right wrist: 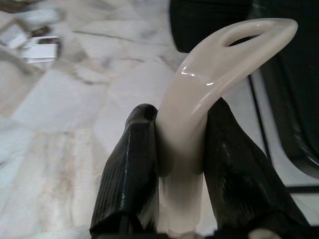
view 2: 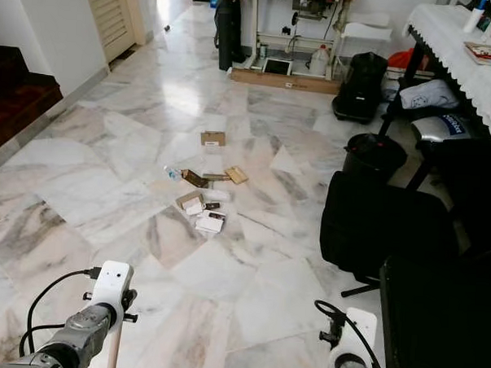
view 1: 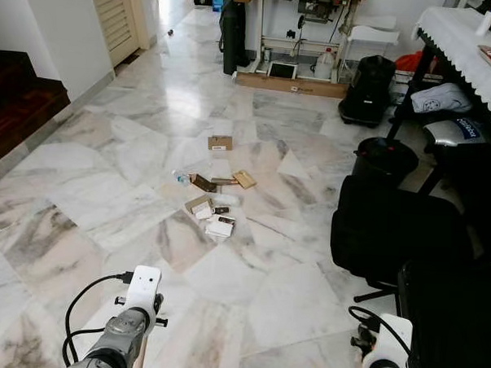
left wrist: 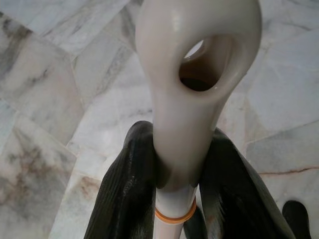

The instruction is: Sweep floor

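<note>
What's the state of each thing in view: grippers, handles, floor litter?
Left gripper: shut on cream plastic handle with hanging hole.
Right gripper: shut on curved cream plastic handle.
Cardboard and paper scraps: scattered loose on marble floor, unswept.
Black office chair: upright, beside scraps.

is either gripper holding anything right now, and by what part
Yes, both. The left gripper clamps a cream handle just below its looped hanging hole; the right gripper clamps a second cream handle just below its curved, slotted tip.
</note>
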You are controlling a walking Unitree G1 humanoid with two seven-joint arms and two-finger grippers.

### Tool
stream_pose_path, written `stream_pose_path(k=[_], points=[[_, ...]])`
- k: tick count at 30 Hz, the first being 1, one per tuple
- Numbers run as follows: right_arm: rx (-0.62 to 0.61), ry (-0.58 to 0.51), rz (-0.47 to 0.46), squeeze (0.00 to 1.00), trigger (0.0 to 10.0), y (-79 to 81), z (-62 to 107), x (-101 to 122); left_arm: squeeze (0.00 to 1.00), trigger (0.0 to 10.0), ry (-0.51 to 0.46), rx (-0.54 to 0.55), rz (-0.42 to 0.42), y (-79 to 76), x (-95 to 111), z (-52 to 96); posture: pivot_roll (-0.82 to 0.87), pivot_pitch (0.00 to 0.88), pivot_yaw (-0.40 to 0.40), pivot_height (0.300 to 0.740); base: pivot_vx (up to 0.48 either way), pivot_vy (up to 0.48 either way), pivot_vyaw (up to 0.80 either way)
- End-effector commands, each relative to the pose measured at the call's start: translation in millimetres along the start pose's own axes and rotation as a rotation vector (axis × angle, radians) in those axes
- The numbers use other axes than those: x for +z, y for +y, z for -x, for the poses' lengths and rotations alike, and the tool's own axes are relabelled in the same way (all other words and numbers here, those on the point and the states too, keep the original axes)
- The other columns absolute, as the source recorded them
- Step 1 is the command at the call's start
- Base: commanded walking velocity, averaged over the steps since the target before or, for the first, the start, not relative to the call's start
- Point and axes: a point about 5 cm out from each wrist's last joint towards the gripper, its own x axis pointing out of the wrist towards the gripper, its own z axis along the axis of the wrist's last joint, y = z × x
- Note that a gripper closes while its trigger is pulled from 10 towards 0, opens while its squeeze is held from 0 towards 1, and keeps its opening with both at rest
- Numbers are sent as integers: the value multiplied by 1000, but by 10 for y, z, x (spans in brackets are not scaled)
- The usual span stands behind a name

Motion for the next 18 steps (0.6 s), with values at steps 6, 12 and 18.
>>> stream_pose_path(k=[6,12,18], points=[[60,32,14,0,10000,253,-21,-24,0,10000,50,29,35,60,-120,25,-93,0,38,740,0,0,0],[106,24,50,0,10000,308,4,-62,0,10000,43,45,35,92,-81,16,-141,0,54,740,0,0,0],[35,50,-7,0,10000,191,24,-120,0,10000,41,59,55,103,-82,17,-179,0,41,740,0,0,0]])
